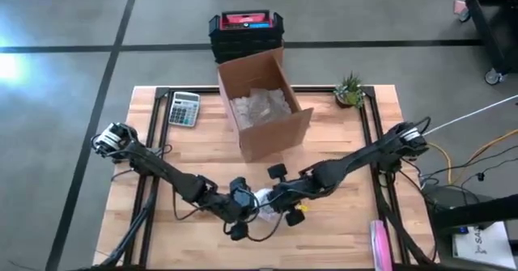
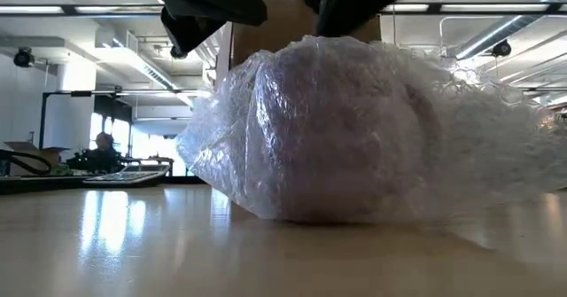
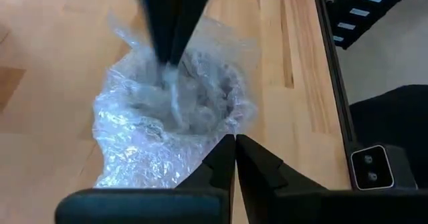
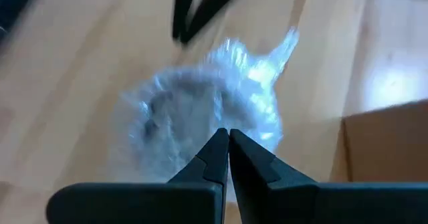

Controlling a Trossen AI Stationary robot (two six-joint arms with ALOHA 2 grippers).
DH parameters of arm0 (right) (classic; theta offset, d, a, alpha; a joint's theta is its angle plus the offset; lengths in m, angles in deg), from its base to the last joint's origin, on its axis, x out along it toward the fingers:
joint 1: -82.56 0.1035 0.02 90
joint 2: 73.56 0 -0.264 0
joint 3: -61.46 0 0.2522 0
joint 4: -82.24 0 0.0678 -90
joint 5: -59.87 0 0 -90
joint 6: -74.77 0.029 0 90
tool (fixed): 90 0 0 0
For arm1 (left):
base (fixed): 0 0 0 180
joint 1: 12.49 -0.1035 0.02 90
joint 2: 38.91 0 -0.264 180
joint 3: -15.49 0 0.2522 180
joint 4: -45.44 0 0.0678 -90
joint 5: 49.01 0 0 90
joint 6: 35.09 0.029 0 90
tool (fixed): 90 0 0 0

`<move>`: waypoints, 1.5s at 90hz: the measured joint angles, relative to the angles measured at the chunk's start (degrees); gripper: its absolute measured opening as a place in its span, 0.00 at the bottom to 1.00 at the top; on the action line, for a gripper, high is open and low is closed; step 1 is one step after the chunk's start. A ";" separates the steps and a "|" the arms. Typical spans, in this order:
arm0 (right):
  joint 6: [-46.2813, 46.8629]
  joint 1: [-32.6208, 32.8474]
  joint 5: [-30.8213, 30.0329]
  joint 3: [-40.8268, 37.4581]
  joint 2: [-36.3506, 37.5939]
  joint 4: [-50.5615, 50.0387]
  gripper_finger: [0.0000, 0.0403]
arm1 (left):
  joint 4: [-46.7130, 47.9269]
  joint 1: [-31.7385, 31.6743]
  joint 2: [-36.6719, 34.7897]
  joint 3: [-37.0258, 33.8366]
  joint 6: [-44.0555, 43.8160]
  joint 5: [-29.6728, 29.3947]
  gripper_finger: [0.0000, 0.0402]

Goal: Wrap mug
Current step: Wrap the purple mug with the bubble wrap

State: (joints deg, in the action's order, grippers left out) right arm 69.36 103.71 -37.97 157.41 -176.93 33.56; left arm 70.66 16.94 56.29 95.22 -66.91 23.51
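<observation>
A rounded lump swathed in crinkled clear bubble wrap (image 2: 354, 128) sits on the pale wooden table (image 1: 340, 141) before the open cardboard box (image 1: 263, 101), left gripper (image 3: 235, 138) and right gripper (image 4: 228, 133) pinched together at its wrap.

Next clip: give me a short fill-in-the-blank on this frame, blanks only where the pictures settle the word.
1. The mug bundle is covered in ____ wrap.
2. The left gripper and right gripper both have their fingers ____.
3. The cardboard box on the table stands ____ at the top.
4. Beside the box lies a grey ____.

Missing words: bubble; shut; open; calculator
</observation>
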 joint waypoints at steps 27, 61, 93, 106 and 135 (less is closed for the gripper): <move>0.17 0.08 -0.11 0.37 -6.00 1.17 0.00 | 0.02 0.00 0.00 0.00 0.19 -0.01 0.00; -0.53 0.08 0.31 0.19 -5.82 1.62 0.00 | -2.59 -1.53 1.11 -0.02 3.91 -5.13 0.00; -2.69 0.08 0.33 0.07 -5.53 2.23 0.00 | -6.94 -4.06 5.05 -0.05 4.86 -2.90 0.00; -2.34 0.11 0.36 0.02 -5.38 2.31 0.00 | -7.46 -4.07 5.75 -0.07 4.25 -2.55 0.00; -3.19 0.11 0.53 0.02 -5.38 2.71 0.00 | -7.99 -4.04 5.86 -0.07 4.36 -2.51 0.00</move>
State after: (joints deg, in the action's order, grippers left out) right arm 66.17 103.82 -37.44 157.43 -182.31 36.27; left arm 62.66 12.89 62.15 95.16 -62.55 21.00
